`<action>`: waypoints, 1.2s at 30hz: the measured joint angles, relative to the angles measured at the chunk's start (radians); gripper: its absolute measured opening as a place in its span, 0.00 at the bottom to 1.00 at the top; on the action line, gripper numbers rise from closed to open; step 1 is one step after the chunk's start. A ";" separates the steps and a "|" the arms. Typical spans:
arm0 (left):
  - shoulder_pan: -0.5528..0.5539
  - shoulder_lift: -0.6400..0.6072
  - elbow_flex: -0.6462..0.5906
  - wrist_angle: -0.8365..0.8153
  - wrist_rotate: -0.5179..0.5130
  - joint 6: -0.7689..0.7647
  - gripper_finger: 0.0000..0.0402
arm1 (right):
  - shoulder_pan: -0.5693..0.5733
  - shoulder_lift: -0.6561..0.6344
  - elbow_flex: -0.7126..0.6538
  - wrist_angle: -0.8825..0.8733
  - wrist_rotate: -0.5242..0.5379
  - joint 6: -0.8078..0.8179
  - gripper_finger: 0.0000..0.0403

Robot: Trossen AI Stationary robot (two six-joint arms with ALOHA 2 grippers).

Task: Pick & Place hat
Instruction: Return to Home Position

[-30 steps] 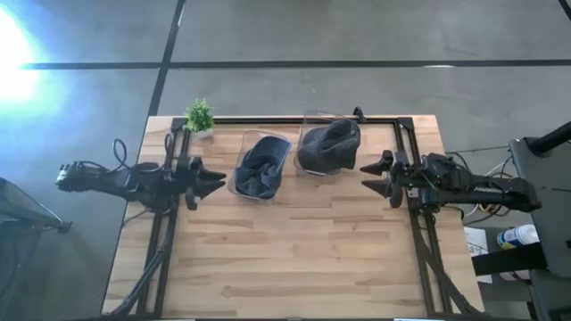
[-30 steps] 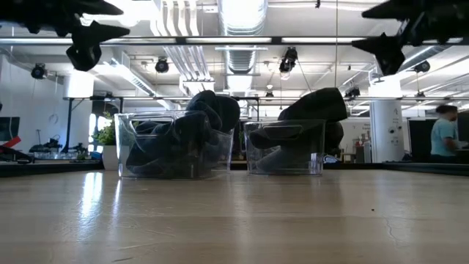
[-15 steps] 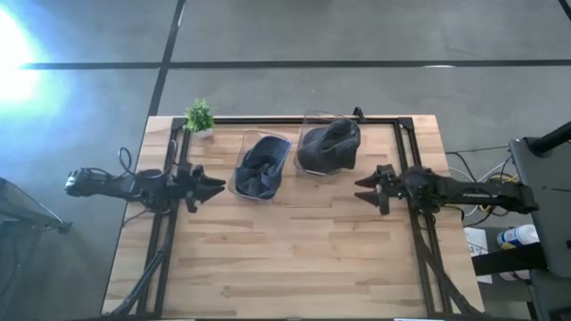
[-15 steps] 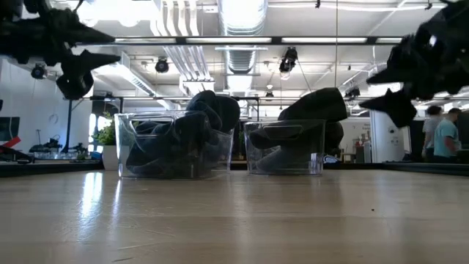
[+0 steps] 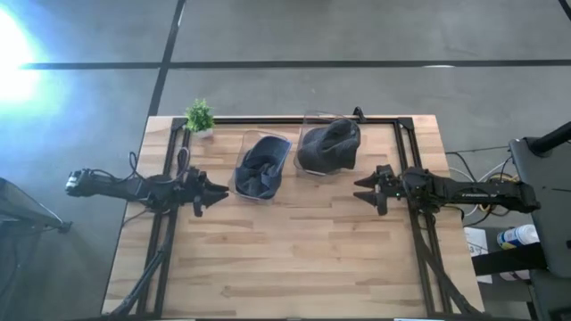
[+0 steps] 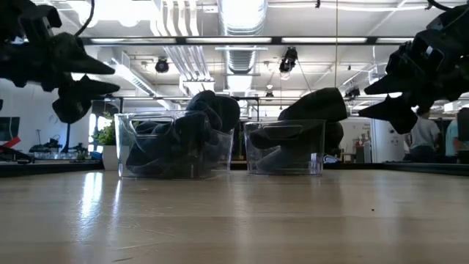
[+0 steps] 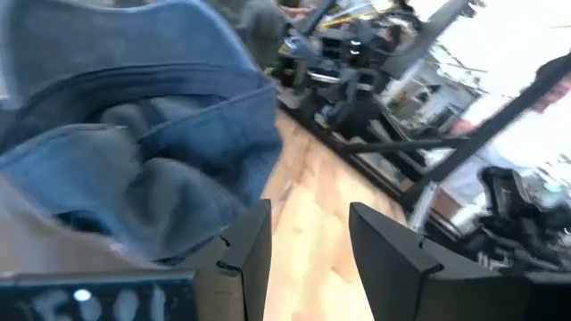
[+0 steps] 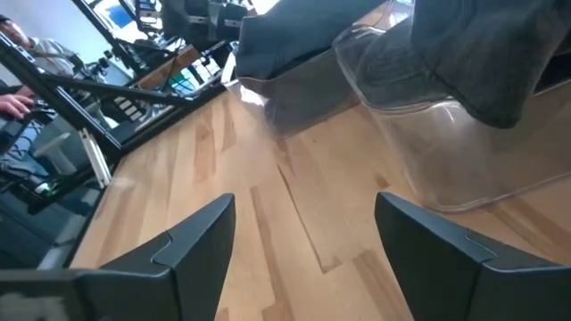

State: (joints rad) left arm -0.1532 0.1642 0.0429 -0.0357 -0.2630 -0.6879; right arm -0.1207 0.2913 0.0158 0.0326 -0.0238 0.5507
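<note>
Lower over the desk [image 5: 294, 259] than a second ago, the left gripper [image 5: 212, 190] hovers just left of the left bin [image 6: 122, 139]. Its fingers are spread with nothing between them, and their tips aim at that bin. Inside the left bin lie the dark blue caps [image 5: 260, 171], heaped above the rim. The heap's long axis runs from the desk's far side toward its near side, leaning a little left at the near end. Which way the brims point cannot be told. Close to the right of the left bin, the right bin [image 8: 446, 169] holds the black cap [image 5: 328, 143], which bulges over its rim. Farther right, the right gripper [image 5: 361, 190] has likewise come down and hovers with fingers wide apart and empty, facing back toward the left bin.
</note>
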 joint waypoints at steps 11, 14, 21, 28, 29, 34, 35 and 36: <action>0.169 -0.163 -0.034 0.055 0.214 0.563 0.36 | 0.000 -0.001 0.000 0.000 0.000 0.000 0.66; 0.194 -0.163 -0.034 0.042 0.232 0.578 0.36 | 0.000 -0.001 0.000 0.000 -0.001 0.000 0.66; 0.209 -0.163 -0.035 0.060 0.229 0.525 0.36 | 0.000 -0.001 0.000 0.000 -0.001 0.000 0.64; 0.209 -0.151 -0.033 0.062 0.228 0.495 0.36 | 0.000 -0.001 0.000 0.000 -0.001 0.000 0.65; 0.209 -0.150 -0.033 0.062 0.228 0.495 0.36 | 0.000 -0.001 0.000 0.000 -0.001 0.000 0.66; 0.209 -0.146 -0.033 0.063 0.228 0.494 0.36 | 0.000 -0.001 0.000 0.000 -0.001 0.000 0.65; 0.209 -0.145 -0.033 0.063 0.228 0.494 0.36 | 0.000 -0.001 0.000 0.000 -0.001 0.000 0.65; 0.209 -0.145 -0.033 0.063 0.228 0.494 0.36 | 0.000 -0.001 0.000 0.000 -0.001 0.000 0.65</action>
State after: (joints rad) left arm 0.0555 0.0189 0.0097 0.0272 -0.0349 -0.1940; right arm -0.1204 0.2905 0.0158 0.0330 -0.0250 0.5503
